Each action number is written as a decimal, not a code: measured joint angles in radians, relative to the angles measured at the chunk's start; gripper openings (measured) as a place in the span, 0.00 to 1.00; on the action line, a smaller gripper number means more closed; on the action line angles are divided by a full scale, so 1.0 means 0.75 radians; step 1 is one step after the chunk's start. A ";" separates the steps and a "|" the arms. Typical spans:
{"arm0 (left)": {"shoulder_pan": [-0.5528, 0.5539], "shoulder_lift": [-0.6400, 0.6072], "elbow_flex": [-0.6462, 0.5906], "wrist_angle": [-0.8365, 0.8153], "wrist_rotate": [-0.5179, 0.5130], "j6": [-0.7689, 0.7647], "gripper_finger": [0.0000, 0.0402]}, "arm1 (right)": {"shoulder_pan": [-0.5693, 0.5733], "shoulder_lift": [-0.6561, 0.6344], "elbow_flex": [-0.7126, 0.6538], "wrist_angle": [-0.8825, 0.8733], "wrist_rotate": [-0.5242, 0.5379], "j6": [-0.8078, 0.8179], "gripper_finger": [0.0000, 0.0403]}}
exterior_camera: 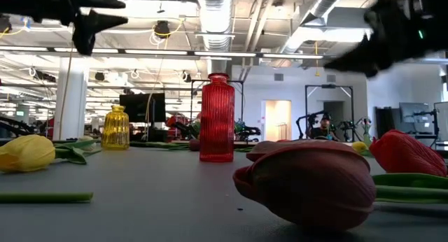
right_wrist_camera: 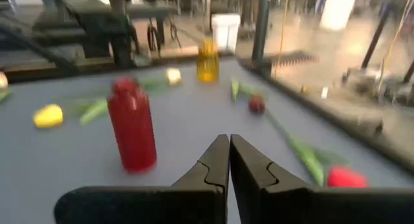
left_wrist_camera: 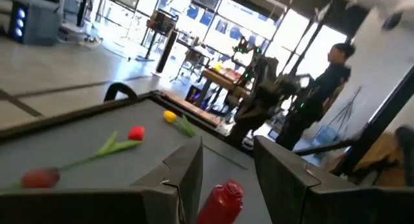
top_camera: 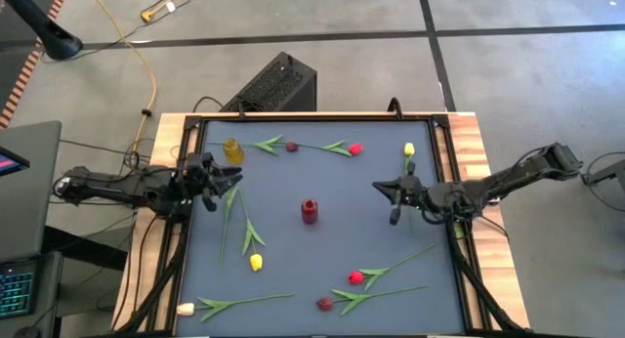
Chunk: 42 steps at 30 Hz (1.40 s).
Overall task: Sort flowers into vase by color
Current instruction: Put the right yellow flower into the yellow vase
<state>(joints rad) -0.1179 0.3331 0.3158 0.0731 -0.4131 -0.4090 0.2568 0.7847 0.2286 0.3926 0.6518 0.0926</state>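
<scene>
**Above the counter, both claws empty**

Over the counter's [top_camera: 293, 270] left side, the left claw [top_camera: 230, 180] hangs with fingers partly open, holding nothing, close to the yellow vase [top_camera: 232, 149]. The right claw [top_camera: 381, 189] hovers over the right side, fingers pressed together, also empty. Between them stands the red vase [top_camera: 310, 211], upright at mid-counter. Tulips lie scattered flat: maroon [top_camera: 291, 146], red [top_camera: 354, 148] and yellow [top_camera: 409, 150] along the far edge; yellow [top_camera: 256, 263], red [top_camera: 356, 276], maroon [top_camera: 325, 303] and cream [top_camera: 186, 308] nearer the front.

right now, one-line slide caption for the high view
Both arms hover above the gray table, red vase centered, tulips scattered around it.
</scene>
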 joint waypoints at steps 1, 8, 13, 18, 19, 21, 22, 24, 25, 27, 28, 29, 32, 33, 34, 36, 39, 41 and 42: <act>0.003 0.039 0.030 0.001 -0.007 0.036 0.31 | -0.007 0.006 0.045 -0.011 -0.002 -0.035 0.10; 0.088 0.322 0.252 -0.023 0.001 0.299 0.31 | -0.064 0.031 0.396 -0.503 0.054 0.026 0.10; 0.171 0.470 0.390 -0.108 0.012 0.423 0.31 | -0.184 0.031 0.629 -1.135 -0.027 0.501 0.10; 0.239 0.552 0.432 -0.160 0.014 0.499 0.31 | -0.354 0.067 0.732 -1.591 -0.264 0.887 0.11; 0.251 0.567 0.432 -0.163 0.014 0.495 0.31 | -0.385 0.079 0.734 -1.638 -0.297 0.931 0.11; 0.275 0.591 0.432 -0.176 0.016 0.469 0.31 | -0.449 0.110 0.736 -1.704 -0.379 0.993 0.13; 0.284 0.604 0.432 -0.176 0.020 0.456 0.31 | -0.480 0.131 0.736 -1.734 -0.419 1.015 0.14; 0.303 0.623 0.432 -0.194 0.030 0.427 0.31 | -0.540 0.181 0.736 -1.769 -0.482 1.071 0.17; 0.310 0.633 0.432 -0.194 0.041 0.421 0.31 | -0.569 0.208 0.736 -1.776 -0.515 1.092 0.19; 0.323 0.641 0.432 -0.211 0.062 0.413 0.32 | -0.626 0.259 0.736 -1.782 -0.596 1.097 0.23; 0.327 0.641 0.432 -0.230 0.071 0.412 0.33 | -0.653 0.283 0.736 -1.784 -0.628 1.089 0.25; 0.331 0.641 0.432 -0.253 0.079 0.411 0.35 | -0.678 0.309 0.736 -1.793 -0.649 1.076 0.27; 0.338 0.641 0.432 -0.342 0.090 0.388 0.39 | -0.744 0.389 0.736 -1.852 -0.673 1.068 0.35; 0.338 0.641 0.432 -0.365 0.090 0.369 0.41 | -0.766 0.413 0.736 -1.871 -0.678 1.068 0.38; 0.338 0.641 0.432 -0.383 0.090 0.353 0.43 | -0.785 0.434 0.736 -1.888 -0.689 1.067 0.40; 0.338 0.640 0.432 -0.409 0.090 0.332 0.45 | -0.817 0.479 0.736 -1.912 -0.700 1.057 0.44; 0.338 0.641 0.432 -0.429 0.091 0.305 0.49 | -0.841 0.544 0.736 -1.915 -0.700 1.029 0.48; 0.338 0.640 0.432 -0.435 0.090 0.302 0.49 | -0.851 0.590 0.736 -1.911 -0.700 1.002 0.49; 0.338 0.640 0.432 -0.438 0.091 0.301 0.50 | -0.855 0.613 0.736 -1.909 -0.700 0.992 0.49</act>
<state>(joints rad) 0.1356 0.8130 0.6395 -0.2554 -0.3452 -0.1830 -0.3845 1.2443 0.7807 -1.0395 0.1265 0.8365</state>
